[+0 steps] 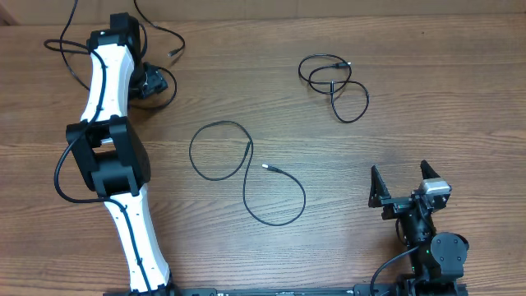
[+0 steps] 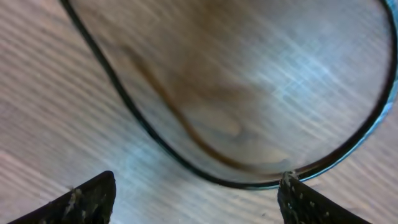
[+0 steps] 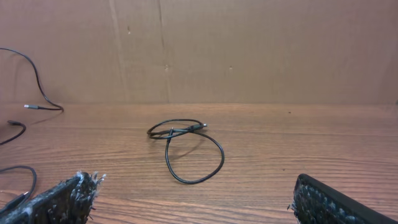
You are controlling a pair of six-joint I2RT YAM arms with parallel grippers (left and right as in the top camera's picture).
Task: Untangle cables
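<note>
**Overhead:** A long thin black cable (image 1: 246, 173) lies loose at the centre of the brown wooden table (image 1: 427, 123). A small looped black cable (image 1: 333, 82) lies far right.

**Left wrist:** The left gripper (image 2: 196, 183) has its jaws apart and empty over a thin black cable arc (image 2: 236, 183).

**Right wrist:** The right gripper (image 3: 193, 199) has its jaws apart and empty, with the looped cable ahead.

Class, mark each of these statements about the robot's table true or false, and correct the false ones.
1. The right gripper is open and empty. True.
2. All the cables sit in one knot. False: the middle cable and the far-right cable lie well apart.
3. The left gripper is shut. False: its jaws stand wide apart, above a curved cable lying on the wood.
4. The table has a wood-grain surface. True.
</note>
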